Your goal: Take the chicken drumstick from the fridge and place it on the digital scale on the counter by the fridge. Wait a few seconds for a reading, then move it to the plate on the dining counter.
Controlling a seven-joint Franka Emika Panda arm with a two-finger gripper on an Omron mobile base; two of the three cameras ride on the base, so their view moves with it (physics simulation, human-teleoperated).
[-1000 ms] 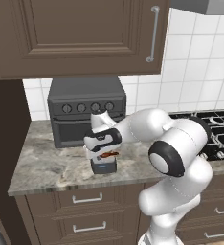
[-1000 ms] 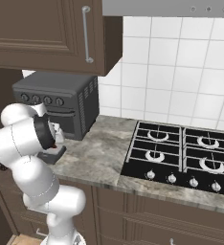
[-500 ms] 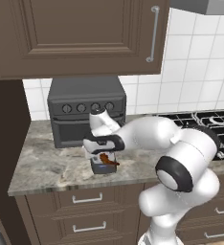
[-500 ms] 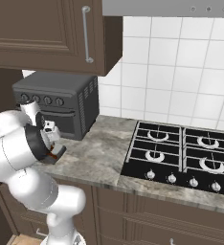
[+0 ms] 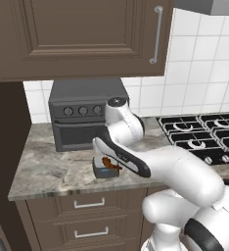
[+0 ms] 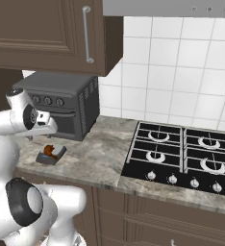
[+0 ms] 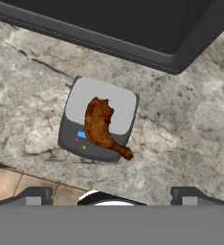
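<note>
The reddish-brown chicken drumstick (image 7: 100,125) lies on the small grey digital scale (image 7: 118,103), its thin end hanging over the scale's darker front face. The scale (image 5: 101,171) stands on the marbled counter in front of the toaster oven, with the drumstick (image 5: 110,164) on top of it. From the right, the drumstick (image 6: 49,150) and the scale (image 6: 51,157) sit just below my hand. My gripper (image 7: 112,198) hangs above them, open and empty, with its fingertips (image 7: 35,196) wide apart and clear of the meat.
A large dark grey toaster oven (image 5: 82,120) stands right behind the scale, under brown wall cabinets (image 5: 77,34). A black gas stove (image 6: 181,153) takes up the counter's right part. The counter's front edge (image 5: 82,188) has drawers below it.
The hand has lifted off the drumstick and backed upward, and the arm's elbow has swung. The drumstick stays lying on the scale.
</note>
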